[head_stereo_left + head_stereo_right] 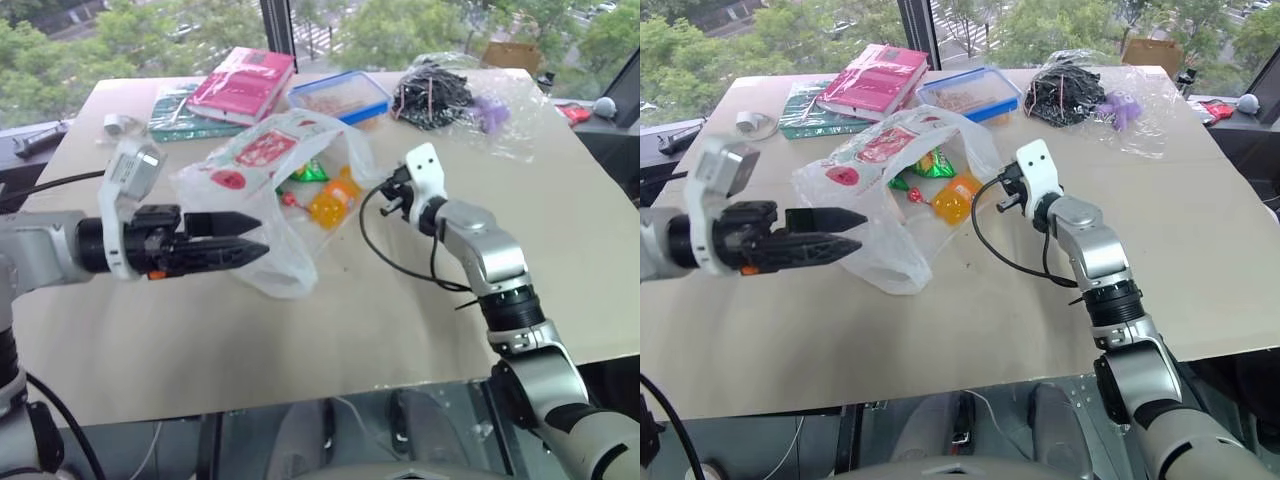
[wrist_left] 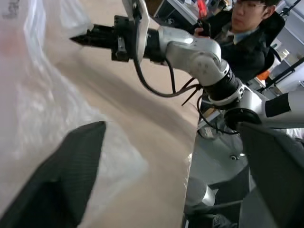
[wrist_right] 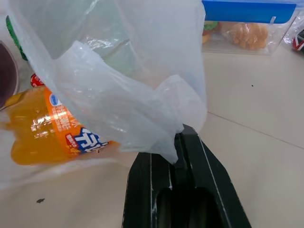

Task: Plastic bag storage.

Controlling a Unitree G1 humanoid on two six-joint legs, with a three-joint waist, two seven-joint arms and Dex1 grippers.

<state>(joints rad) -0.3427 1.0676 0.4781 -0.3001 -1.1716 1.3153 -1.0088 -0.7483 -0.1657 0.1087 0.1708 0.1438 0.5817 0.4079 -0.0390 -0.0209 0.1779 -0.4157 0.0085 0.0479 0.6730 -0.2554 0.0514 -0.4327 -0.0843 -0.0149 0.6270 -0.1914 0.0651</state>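
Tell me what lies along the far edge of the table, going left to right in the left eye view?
Green book → pink book → blue-lidded food box → clear bag of black cables.

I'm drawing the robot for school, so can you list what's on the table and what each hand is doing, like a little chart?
plastic bag: white bag with a red logo, lying open on the table
inside the bag: orange soda bottle and a green packet
right hand: shut, pinching the bag's edge
left hand: open, beside the bag, holding nothing
behind the bag: pink book, blue-lidded box, clear bag of black cables
person: seated beyond the table's edge
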